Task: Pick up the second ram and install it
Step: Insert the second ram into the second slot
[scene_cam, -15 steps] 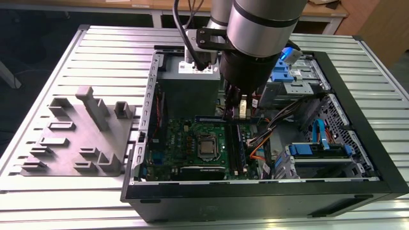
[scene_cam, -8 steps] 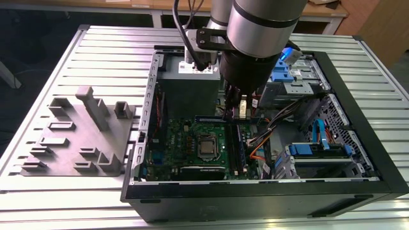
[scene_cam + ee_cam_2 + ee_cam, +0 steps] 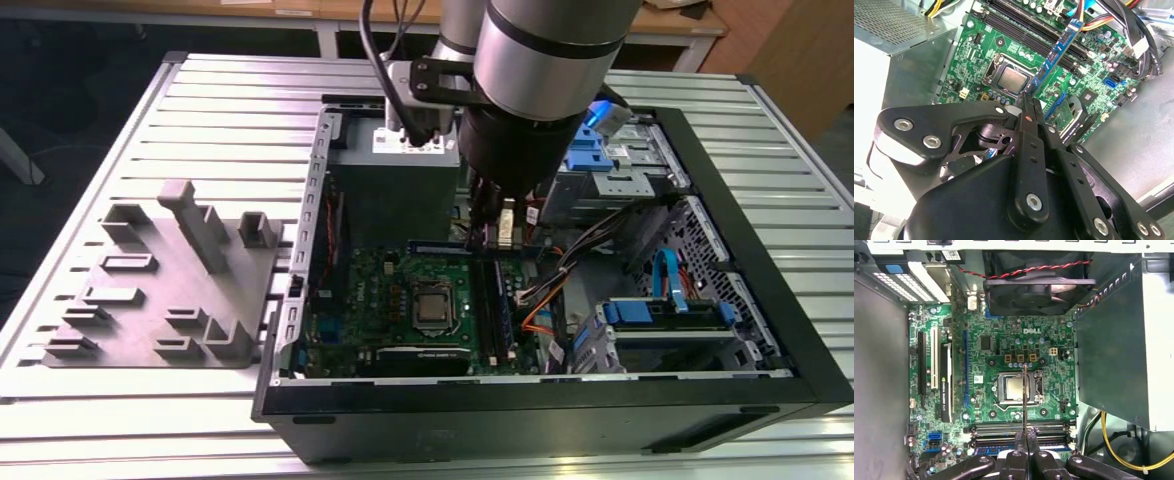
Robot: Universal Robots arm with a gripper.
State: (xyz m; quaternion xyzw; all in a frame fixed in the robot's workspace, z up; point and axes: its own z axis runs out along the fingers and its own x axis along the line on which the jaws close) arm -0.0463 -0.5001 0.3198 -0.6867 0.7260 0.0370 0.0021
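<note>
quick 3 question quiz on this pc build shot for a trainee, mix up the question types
1. True or false: the tool is shut on the second ram.
2. How does the second ram sit relative to the motherboard? A lying flat on it; B held in the air above it; C pushed fully down into it.
3. Fill in: in the exterior view, the grey rack stands to the exterior view's ____ of the computer case.

Key: 1 true; 2 B; 3 left.
</note>
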